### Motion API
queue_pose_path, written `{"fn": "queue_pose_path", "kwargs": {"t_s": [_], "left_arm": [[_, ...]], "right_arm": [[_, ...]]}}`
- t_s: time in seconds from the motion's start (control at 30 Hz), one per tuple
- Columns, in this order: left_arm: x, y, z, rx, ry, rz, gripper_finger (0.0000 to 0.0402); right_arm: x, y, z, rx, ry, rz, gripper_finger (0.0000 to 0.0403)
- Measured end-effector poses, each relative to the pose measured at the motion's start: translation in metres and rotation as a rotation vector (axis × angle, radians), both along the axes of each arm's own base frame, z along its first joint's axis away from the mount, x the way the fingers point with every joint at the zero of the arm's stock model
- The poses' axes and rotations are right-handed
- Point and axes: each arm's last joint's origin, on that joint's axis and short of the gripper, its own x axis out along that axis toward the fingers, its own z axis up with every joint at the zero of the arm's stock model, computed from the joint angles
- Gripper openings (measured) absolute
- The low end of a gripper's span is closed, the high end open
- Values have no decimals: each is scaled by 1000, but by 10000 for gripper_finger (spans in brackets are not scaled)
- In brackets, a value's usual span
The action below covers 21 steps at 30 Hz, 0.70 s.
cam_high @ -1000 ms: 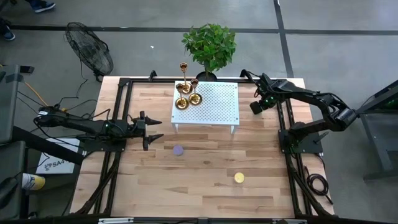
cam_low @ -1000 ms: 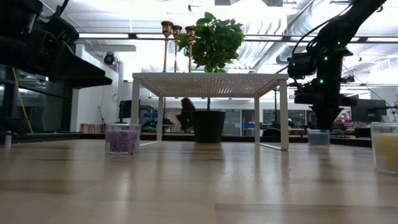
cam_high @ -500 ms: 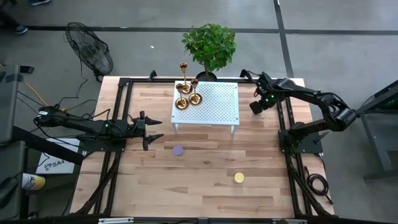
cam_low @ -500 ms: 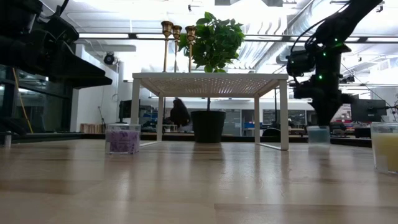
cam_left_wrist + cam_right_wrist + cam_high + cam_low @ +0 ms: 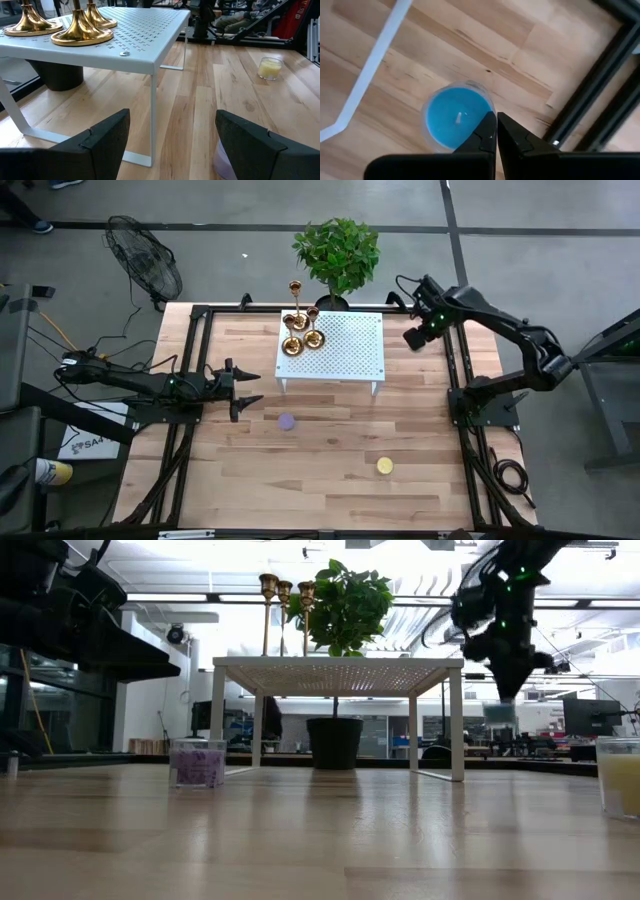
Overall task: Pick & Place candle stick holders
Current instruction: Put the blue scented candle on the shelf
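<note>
**Blue candle in the air, holders on the rack**

In the right wrist view and the low view we are seeing what the right gripper [image 5: 496, 131] is carrying: its fingers are pinched nearly together on the glass rim of a blue candle [image 5: 455, 117], hanging above the wood beside the rack leg. From above we are seeing just that gripper [image 5: 413, 338] off the rack's [image 5: 345, 350] right edge, and the low view is showing the candle [image 5: 498, 712] clear of the table [image 5: 330, 450].

The left gripper [image 5: 240, 391] is waiting left of the rack, fingers spread wide and empty; its own camera is looking between them under the rack.

We are counting three holders [image 5: 298, 332] clustered on the rack's back left corner, their tops [image 5: 284, 585] showing level in the low view. We are counting three candles: blue, purple [image 5: 287, 421] and yellow [image 5: 384, 466]. One plant [image 5: 337, 252] is standing behind.
</note>
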Motion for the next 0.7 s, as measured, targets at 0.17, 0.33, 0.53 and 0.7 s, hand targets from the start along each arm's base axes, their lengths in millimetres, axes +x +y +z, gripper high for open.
{"fn": "queue_pose_path", "kwargs": {"t_s": [0.17,0.33,0.53,0.7], "left_arm": [[0,0,0,0,0,0,291],[0,0,0,0,0,0,291],[0,0,0,0,0,0,291],[0,0,0,0,0,0,291]], "right_arm": [[6,3,28,-15,-7,81,0],[13,11,54,-20,-39,202,0],[24,22,82,-59,-92,445,0],[34,33,96,-122,-101,666,0]]}}
